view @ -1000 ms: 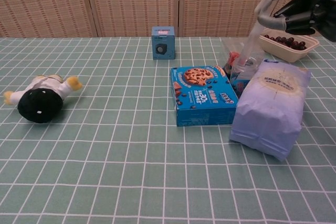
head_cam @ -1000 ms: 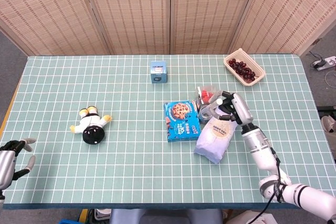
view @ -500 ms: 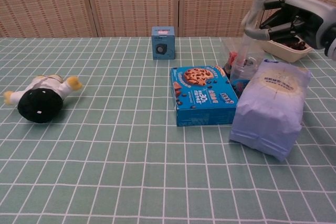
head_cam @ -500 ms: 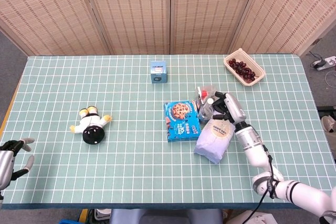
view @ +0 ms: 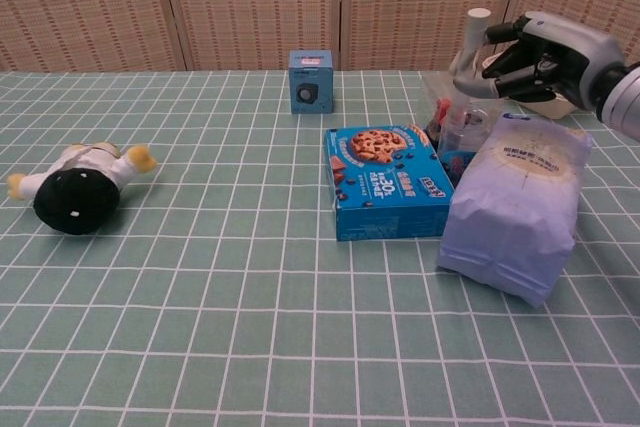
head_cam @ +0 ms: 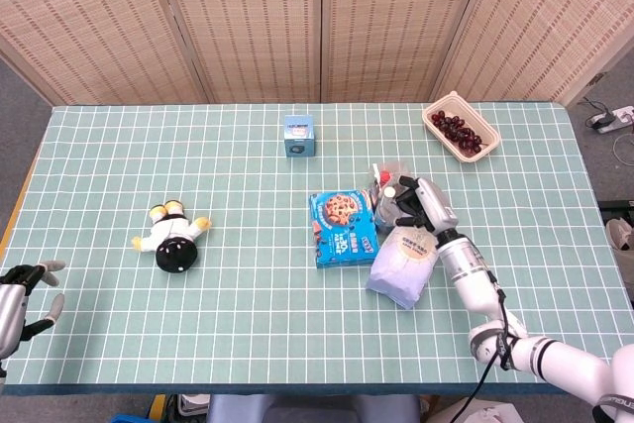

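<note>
While the left hand (head_cam: 22, 299) idles with fingers apart at the table edge, the right hand (view: 540, 47) seems clamped on a clear bottle (view: 466, 97) wedged behind the lavender bag (view: 515, 202), moving down.

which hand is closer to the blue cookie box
Right. The right hand hovers just beyond the cookie box's right edge, above the pale bag, at a clear bottle. The left hand sits far off at the table's near left corner.
</note>
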Available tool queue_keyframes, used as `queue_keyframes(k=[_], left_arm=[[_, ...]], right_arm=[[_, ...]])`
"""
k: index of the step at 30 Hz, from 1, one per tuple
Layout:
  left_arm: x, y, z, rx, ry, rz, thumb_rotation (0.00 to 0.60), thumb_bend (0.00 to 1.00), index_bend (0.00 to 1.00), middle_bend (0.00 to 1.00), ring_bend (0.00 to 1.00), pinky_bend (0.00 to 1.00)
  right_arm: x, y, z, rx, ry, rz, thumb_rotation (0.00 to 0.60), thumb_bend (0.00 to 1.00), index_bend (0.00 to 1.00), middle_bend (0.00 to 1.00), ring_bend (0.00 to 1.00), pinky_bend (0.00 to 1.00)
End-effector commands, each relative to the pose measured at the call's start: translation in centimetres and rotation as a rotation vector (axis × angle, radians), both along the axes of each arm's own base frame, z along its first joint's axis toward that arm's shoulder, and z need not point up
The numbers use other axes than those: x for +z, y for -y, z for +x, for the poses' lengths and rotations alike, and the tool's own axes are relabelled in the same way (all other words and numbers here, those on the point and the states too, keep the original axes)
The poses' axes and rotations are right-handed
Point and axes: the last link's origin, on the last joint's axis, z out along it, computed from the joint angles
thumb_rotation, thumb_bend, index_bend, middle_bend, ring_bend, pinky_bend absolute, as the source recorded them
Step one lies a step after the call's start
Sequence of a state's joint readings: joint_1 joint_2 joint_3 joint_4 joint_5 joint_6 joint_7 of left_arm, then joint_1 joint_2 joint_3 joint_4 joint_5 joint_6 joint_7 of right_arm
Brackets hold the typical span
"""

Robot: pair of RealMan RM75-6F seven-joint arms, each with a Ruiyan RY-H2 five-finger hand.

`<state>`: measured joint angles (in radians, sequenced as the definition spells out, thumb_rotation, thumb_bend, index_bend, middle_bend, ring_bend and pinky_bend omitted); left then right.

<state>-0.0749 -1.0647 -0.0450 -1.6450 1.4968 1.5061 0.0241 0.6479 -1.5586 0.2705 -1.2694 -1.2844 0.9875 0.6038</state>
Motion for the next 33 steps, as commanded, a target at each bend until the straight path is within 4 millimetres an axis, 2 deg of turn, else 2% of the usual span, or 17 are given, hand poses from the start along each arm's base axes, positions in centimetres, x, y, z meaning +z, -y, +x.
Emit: queue_keyframes(k=[1,4,12,19,27,31,33], left_arm=[[0.0,0.0,0.0,0.001,0.000,0.000,0.600,0.40,0.38,0.46,0.33,0.49],[0.0,0.0,0.0,0.001,0.002,0.000,0.600,0.40,0.38,0.46,0.33,0.49],[0.0,-0.1,-0.1,0.003,0.002,0.000,0.600,0.40,0.38,0.46,0.33,0.49],[0.0,-0.1,-0.1,0.005,-0.001,0.000,0.600,0.40,0.38,0.46,0.33,0.49],[0.1,-0.1,-0.2,0.010,-0.002,0.000,0.600,0.40,0.38,0.46,0.33,0.49],[0.0,-0.1,-0.2,0.012,-0.005,-0.002,0.600,0.40,0.38,0.46,0.33,0.49],[0.0,-0.2,-0.2,0.014,-0.006,-0.003,0.600,0.40,0.38,0.46,0.33,0.49]], right_arm=[[-0.1,-0.1,0.0,0.005,-0.005,0.002,0.600,0.47,0.64,1.00,1.00,1.00],[-0.2,-0.1,0.1,0.010,-0.007,0.004,0.600,0.43,0.58,1.00,1.00,1.00],[0.0,-0.4,0.0,0.025,-0.009,-0.001,0.600,0.17,0.40,1.00,1.00,1.00],[0.4,-0.6,0.0,0.037,-0.010,-0.016,0.600,0.07,0.34,1.00,1.00,1.00],[3.3,-2.4,-0.2,0.090,-0.035,-0.088,0.600,0.01,0.29,1.00,1.00,1.00],[5.5,-4.3,-0.8,0.104,-0.145,-0.089,0.600,0.01,0.16,0.99,1.00,1.00],[6.8,-5.5,-1.2,0.104,-0.236,-0.097,0.600,0.00,0.08,0.91,1.00,1.00]])
